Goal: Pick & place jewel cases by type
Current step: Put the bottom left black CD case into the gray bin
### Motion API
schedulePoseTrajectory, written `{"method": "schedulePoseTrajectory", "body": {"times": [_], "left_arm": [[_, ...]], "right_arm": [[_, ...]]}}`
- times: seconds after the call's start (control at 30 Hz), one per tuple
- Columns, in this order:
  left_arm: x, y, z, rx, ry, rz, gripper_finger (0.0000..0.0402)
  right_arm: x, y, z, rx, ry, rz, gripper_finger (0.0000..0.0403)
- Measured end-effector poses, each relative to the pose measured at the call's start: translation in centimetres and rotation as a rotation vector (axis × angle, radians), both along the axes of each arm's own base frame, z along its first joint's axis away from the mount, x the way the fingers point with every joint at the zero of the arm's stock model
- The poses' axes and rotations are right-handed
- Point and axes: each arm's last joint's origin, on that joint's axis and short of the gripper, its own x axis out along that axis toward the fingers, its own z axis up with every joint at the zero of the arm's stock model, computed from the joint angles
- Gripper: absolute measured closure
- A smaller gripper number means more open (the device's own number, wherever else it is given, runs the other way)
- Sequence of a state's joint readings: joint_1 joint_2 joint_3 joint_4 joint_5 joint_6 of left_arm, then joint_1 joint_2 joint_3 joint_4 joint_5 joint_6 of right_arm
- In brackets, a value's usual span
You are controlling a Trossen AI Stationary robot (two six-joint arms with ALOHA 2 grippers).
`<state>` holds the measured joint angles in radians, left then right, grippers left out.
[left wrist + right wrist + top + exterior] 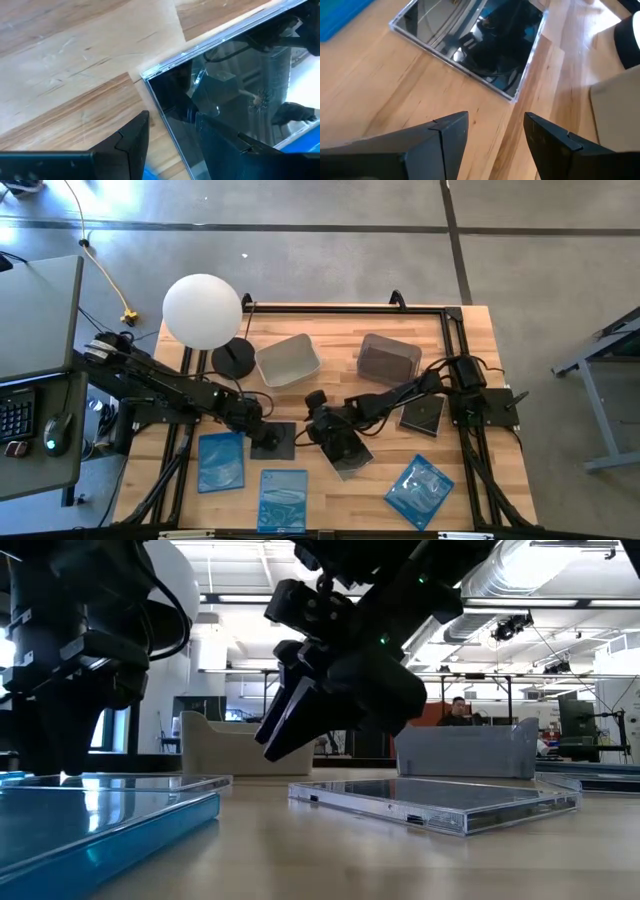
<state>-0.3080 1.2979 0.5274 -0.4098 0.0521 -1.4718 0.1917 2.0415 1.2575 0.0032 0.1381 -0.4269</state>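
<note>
Nearest the low camera: blue jewel case (95, 825) flat on the wooden surface (330, 860), just under the left tool (65, 755). Directly below that tool in its wrist view: black jewel case (235, 95), one corner between the spread fingers (132, 137), one finger over the wood and the other over the glossy lid; contact with the case cannot be told. Same case from above (275, 440), half hidden under the left tool (262, 430).

Between the two tools, part of that black case and some bare wood. Right tool (318, 420) raised off the surface near mid-table, fingers (447, 132) apart and empty. Ahead of those fingers in the right wrist view: the black case (470, 42) again, with a blue corner (340, 17) beyond it. Behind and beneath the right arm: second black jewel case (350, 455), lying askew; seen level as a clear-edged slab (435, 800).

Farther from the tools, along the near edge: three blue cases, one (221, 462) beside the left tool, one (283, 500) at the middle, one (419, 492) tilted toward the right side. Third black case (422, 415) under the right arm's base end.

Beyond both tools: white tub (288, 360) and grey tub (388, 358) side by side, plus a round white lamp (203, 311) on a black foot. Off the surface on the left: a desk with a mouse (57, 430).
</note>
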Motion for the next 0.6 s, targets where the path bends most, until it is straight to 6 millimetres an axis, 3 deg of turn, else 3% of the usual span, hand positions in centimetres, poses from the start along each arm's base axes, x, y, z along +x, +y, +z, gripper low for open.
{"method": "schedulePoseTrajectory", "body": {"times": [0.3,0.43,0.6], "left_arm": [[0.3,-0.1,0.1,-0.043,-0.016,0.040,0.0243],[0.5,-0.2,0.2,-0.053,-0.041,0.044,0.0243],[0.7,-0.3,0.2,-0.062,-0.064,0.044,0.0243]], "right_arm": [[0.0,0.5,-0.3,-0.122,-0.006,0.185,0.0215],[0.2,1.4,-1.9,-0.161,0.003,0.300,0.0215],[0.8,2.0,-3.0,-0.233,-0.042,0.280,0.0215]]}}
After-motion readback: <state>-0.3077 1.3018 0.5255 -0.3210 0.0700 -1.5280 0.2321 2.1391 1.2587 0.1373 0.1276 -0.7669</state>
